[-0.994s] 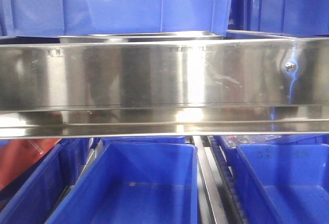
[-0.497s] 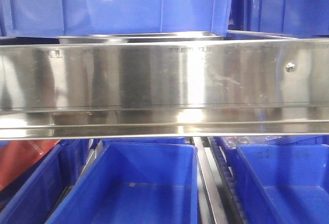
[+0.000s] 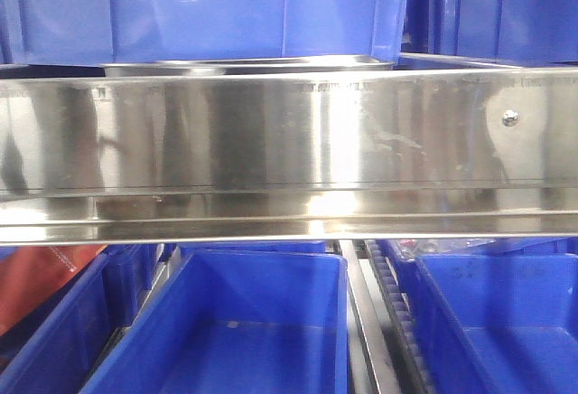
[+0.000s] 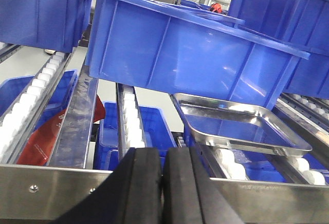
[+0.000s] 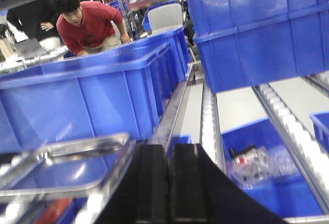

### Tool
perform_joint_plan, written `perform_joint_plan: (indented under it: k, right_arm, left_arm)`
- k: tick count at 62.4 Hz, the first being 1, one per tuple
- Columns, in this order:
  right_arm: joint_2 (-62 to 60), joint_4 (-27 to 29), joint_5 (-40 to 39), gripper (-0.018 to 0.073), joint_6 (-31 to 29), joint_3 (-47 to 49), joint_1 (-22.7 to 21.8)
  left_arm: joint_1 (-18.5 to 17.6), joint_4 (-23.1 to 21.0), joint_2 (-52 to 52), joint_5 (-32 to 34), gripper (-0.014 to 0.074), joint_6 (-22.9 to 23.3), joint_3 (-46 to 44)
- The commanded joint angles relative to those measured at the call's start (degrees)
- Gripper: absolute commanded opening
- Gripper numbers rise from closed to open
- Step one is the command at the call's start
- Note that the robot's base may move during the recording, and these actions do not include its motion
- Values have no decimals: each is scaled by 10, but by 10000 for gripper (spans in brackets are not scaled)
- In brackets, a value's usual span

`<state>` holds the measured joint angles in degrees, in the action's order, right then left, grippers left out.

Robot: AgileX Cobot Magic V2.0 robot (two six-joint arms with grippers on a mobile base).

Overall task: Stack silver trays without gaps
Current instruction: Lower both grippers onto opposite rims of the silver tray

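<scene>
Left wrist-mounted view: the left jaws are clenched pad to pad, grasping nothing. A silver tray (image 4: pixel 241 126) lies flat on the roller worktop (image 4: pixel 134 124), ahead and to the right of them, apart, close before a blue bin (image 4: pixel 190 54). Right wrist-mounted view: the right jaws are likewise clenched and empty, with the tray (image 5: pixel 61 165) near, to their left. From the front, its rim (image 3: pixel 244 62) shows between the steel rail (image 3: pixel 289 150) and the bin.

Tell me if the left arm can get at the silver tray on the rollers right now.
Probably yes: the silver tray lies uncovered past the steel rail, ahead and right of the left gripper, with nothing else between. The shut fingers must open first.
</scene>
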<state>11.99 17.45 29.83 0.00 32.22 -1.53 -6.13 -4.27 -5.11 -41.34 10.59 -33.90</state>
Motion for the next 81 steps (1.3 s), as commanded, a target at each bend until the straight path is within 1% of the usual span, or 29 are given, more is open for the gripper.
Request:
perform_joint_plan:
  k: [1, 7, 11, 16, 18, 21, 23, 28, 33, 37, 40, 44, 47, 51, 58, 61, 67, 71, 77, 81]
  right_arm:
    - [18, 3, 70, -79, -30, 26, 0]
    - [62, -3, 178, -79, -59, 81, 1]
    - [90, -6, 208, -79, -59, 117, 13]
    - [137, -5, 241, -79, -59, 170, 28]
    - [156, -3, 258, -79, -59, 187, 33]
    - [193, -2, 276, -79, -59, 218, 43]
    - [210, -2, 280, -79, -55, 231, 50]
    - [245, -2, 270, -79, -15, 254, 75]
    - [274, -14, 247, -78, -14, 262, 122]
    - [298, -48, 247, -66, 6, 264, 161]
    - [316, -90, 253, -57, 32, 264, 191]
    - [343, -153, 256, -57, 74, 264, 220]
    - [356, -185, 249, -57, 105, 264, 235]
    - [375, -202, 226, -57, 141, 264, 248]
    - [417, -202, 186, -57, 180, 276, 265]
    - [436, -202, 181, -57, 190, 286, 276]
    - [482, -208, 166, -57, 190, 314, 304]
    - [515, -235, 163, -57, 205, 337, 324]
    - [569, -310, 178, -57, 275, 383, 342]
    - [606, -333, 201, -57, 300, 410, 345]
  left_arm:
    - [-4, -5, -6, 7, 4, -1, -7]
    - [-4, -5, -31, -27, 3, -1, -37]
    - [-4, -12, -63, -74, 3, -7, -73]
    - [-4, -37, -115, -137, 3, -60, -120]
    - [-4, -51, -137, -152, 3, -84, -141]
    - [-9, -66, -165, -155, 3, -93, -168]
    - [-14, -73, -182, -146, 1, -91, -186]
    - [-27, -75, -216, -126, -10, -89, -219]
    - [-45, -71, -250, -121, -10, -81, -242]
    - [-68, -71, -276, -126, -10, -76, -247]
    - [-84, -70, -293, -131, -10, -76, -248]
    - [-102, -60, -316, -130, -14, -76, -248]
    - [-108, -55, -330, -121, -16, -76, -249]
    - [-109, -55, -346, -100, -16, -74, -249]
    - [-109, -61, -388, -61, -16, -72, -250]
    - [-109, -61, -407, -60, -16, -72, -250]
    - [-109, -61, -447, -66, -16, -72, -250]
    - [-109, -58, -473, -50, -16, -72, -250]
    - [-109, -57, -501, -4, -16, -72, -250]
    - [-109, -57, -520, 23, -16, -72, -250]
